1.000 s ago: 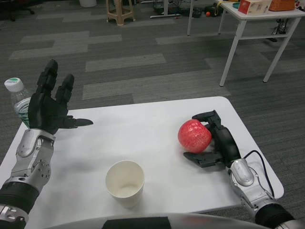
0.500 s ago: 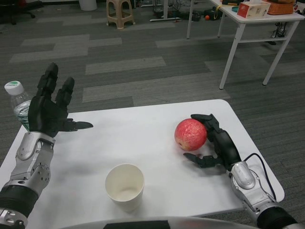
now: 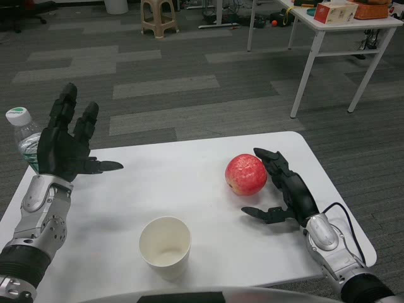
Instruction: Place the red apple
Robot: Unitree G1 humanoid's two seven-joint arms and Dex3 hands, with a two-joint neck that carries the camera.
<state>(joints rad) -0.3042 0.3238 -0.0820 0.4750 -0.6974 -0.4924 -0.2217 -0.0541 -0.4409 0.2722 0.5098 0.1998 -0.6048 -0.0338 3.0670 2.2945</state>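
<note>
Round red apple (image 3: 245, 175) is sitting on the white table (image 3: 189, 189) toward its right edge. Right hand (image 3: 282, 191) is lying just beside it, fingers released. Left hand (image 3: 63, 144) is hovering spread, grasping nothing. Placement is looking done.

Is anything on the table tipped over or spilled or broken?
No, nothing stands out. The paper cup stands upright, the apple sits whole on the table beside the open right hand, and the capped water bottle stands behind the raised left hand.
</note>
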